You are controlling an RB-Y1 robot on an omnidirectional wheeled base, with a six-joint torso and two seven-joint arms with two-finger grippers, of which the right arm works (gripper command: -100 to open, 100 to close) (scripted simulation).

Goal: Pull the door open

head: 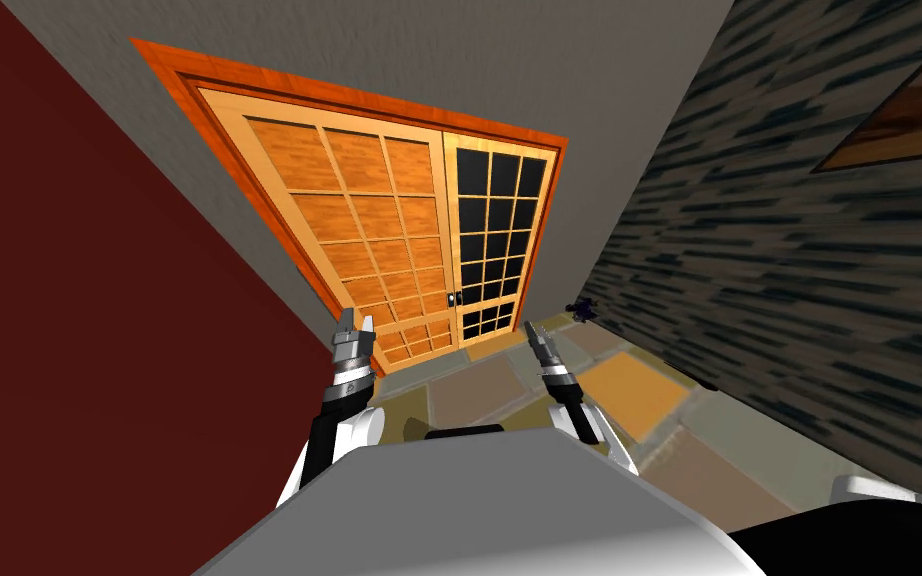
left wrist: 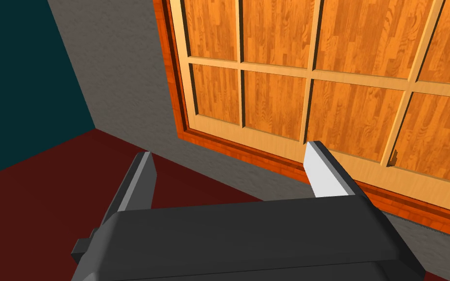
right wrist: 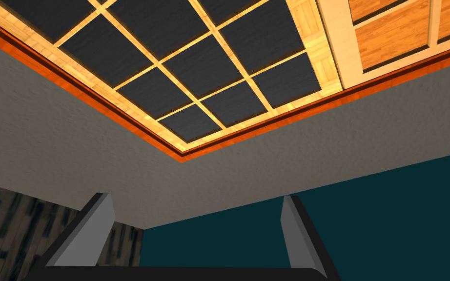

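A double door in an orange frame stands ahead across the tiled floor. Its left leaf has orange wood panels and its right leaf has dark panes. Small dark handles sit where the two leaves meet, low down. My left gripper is raised short of the left leaf and is open and empty; its wrist view shows that leaf's panels beyond the fingers. My right gripper is held up short of the right leaf, also open and empty, and its wrist view looks at the dark panes.
A dark red wall runs close along my left. A dark patterned wall with a framed picture closes the right side. A small dark object lies on the floor by that wall near the door. Tiled floor stretches between me and the door.
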